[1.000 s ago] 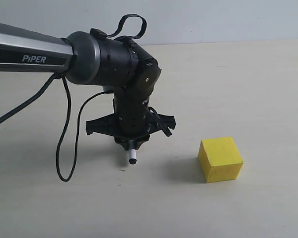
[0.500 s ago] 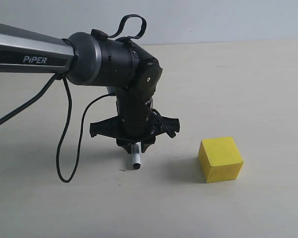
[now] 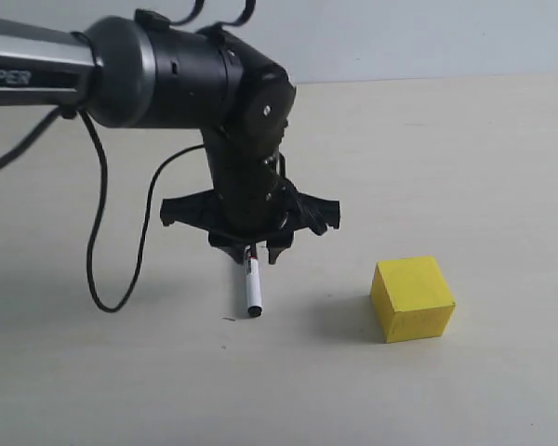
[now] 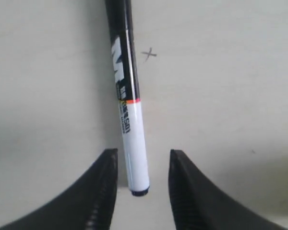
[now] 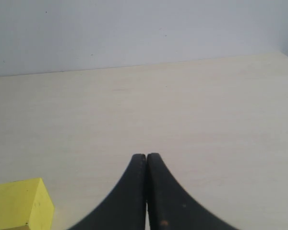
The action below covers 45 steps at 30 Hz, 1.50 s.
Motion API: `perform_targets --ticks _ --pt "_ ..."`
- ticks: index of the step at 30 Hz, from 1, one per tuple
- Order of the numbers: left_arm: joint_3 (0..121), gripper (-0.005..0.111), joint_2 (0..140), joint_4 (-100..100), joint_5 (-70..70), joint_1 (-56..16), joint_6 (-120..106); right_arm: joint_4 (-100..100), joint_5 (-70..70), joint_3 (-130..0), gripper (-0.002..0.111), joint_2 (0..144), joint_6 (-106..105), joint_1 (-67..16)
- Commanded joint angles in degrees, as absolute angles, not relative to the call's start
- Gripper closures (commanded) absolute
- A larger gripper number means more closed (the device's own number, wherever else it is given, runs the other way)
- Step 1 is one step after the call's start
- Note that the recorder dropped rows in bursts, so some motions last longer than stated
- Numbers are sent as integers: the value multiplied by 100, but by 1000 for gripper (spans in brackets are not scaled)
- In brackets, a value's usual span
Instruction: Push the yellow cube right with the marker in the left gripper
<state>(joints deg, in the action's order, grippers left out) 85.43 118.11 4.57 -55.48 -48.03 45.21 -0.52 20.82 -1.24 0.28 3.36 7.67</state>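
The marker [image 3: 253, 286] shows a white barrel, a thin red band and a black end, and lies flat on the table below my left gripper [image 3: 256, 253]. In the left wrist view the marker [image 4: 129, 105] runs out past the left gripper [image 4: 143, 154]. Its white end shows between the spread jaws, with a gap on each side. The yellow cube [image 3: 412, 298] rests on the table to the right of the marker, well apart from it. My right gripper [image 5: 146, 156] is shut on nothing, and a corner of the cube [image 5: 20, 203] shows beside it.
The pale table [image 3: 465, 167] stretches bare around the cube. A black cable [image 3: 98, 232] loops down from the left arm to the left of the gripper. A small pencilled cross [image 4: 149, 54] marks the table by the marker.
The left gripper has risen and its jaws have parted. More of the marker now shows below it, and the marker lies flat on the table. The cube has not moved.
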Motion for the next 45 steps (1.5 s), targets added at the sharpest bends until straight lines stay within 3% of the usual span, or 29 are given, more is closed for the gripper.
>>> perform_targets --ticks 1,5,6,12,18,30,45 --pt "8592 74 11089 423 -5734 -4860 3481 -37 2064 -103 108 0 310 762" --pt "8250 104 10334 524 -5408 -5072 2793 -37 2064 -103 108 0 310 762" --pt "7995 106 10099 608 -5114 -5178 2625 -37 2064 -103 108 0 310 762" --pt "5962 107 8448 1855 -2482 -5506 3452 -37 2064 -103 108 0 310 762" --pt "3892 107 6443 3254 -52 -5124 4373 -37 2064 -103 108 0 310 762" --pt "2991 107 4075 3253 -166 -5096 4373 -37 2064 -103 108 0 310 762" --pt "2981 107 3736 3253 -166 -5096 4373 -37 2064 -103 108 0 310 762"
